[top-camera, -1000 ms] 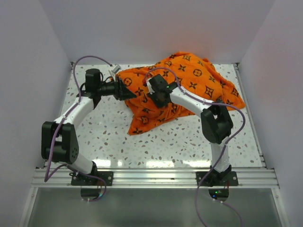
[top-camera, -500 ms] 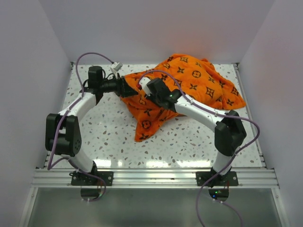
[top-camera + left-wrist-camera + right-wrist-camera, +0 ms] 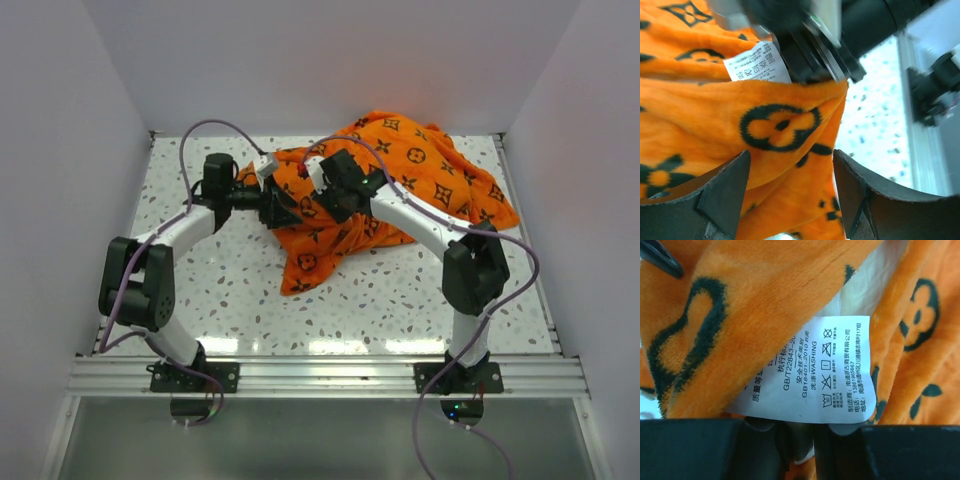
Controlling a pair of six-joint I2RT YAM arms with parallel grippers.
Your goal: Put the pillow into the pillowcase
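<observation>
Both arms reach fwd from their bases and bend inward, wrists meeting over the near-left end of the pillowcase (image 3: 400, 185). L arm sweeps up the left side and turns right; R arm rises from its elbow and angles left toward the same spot. The pillowcase is a big bright-orange plush heap w/ dark brown flower, diamond and circle motifs, lying on the speckled terrazzo table (image 3: 200, 270); its long axis runs from the back-right corner down to a crumpled point at front-centre. Fabric looks fleecy, soft, deeply folded. The left gripper (image 3: 790, 195) has its dark fingers (image 3: 725, 190) well apart, straddling an orange fold but not pinching it. The right gripper (image 3: 800, 440) sits right against the fabric edge; can't tell if its jaws are together or clamped on cloth. A white care label (image 3: 812, 367) w/ printed washing symbols hangs at that edge. A sliver of cream-white pillow (image 3: 865, 277) shows inside the opening, just above the label.
</observation>
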